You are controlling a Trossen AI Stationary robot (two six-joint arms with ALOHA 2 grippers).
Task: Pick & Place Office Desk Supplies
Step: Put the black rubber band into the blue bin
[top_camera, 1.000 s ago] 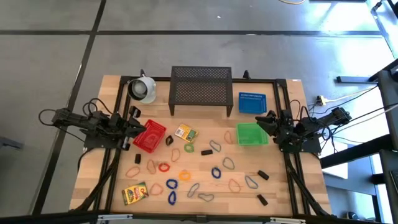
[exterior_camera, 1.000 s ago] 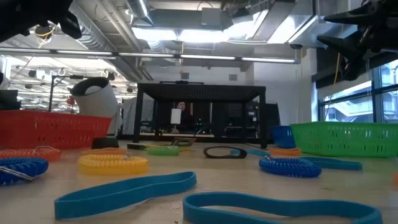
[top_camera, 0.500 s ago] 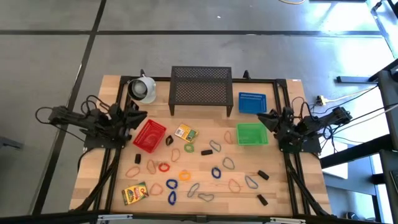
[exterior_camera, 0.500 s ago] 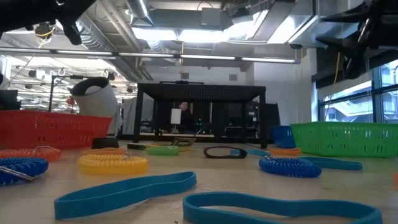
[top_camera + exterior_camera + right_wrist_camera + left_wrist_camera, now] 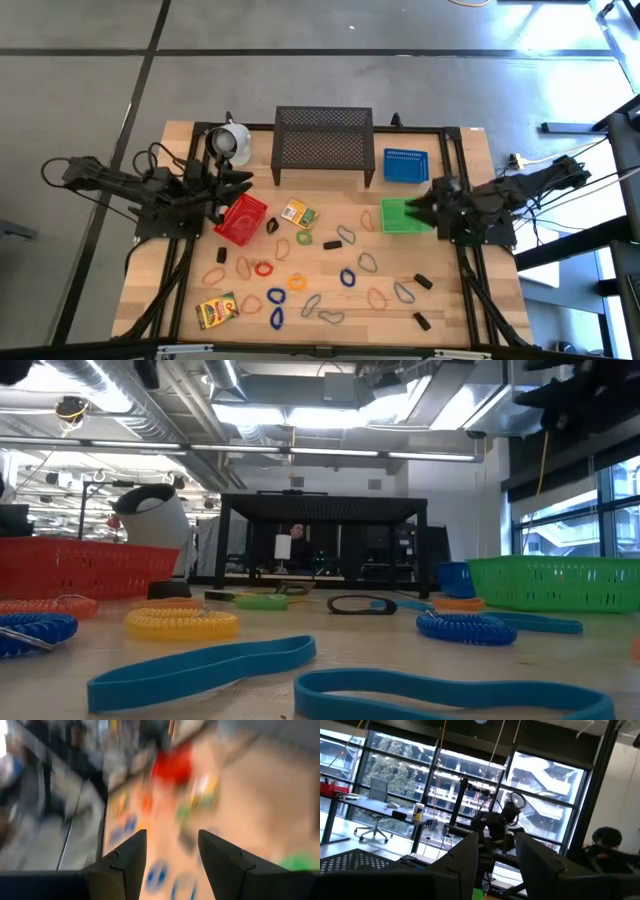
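Both arms have pulled back between picks: left gripper lifted from the red mesh basket toward the white mug, fingers parted, empty; right gripper shifted over the green mesh basket, part open, empty.
Nearest lie blue loops, then a yellow loop; one small printed box sits mid-table, another near the front left. The next move probably calls for descending on one loose item. No writing is legible.
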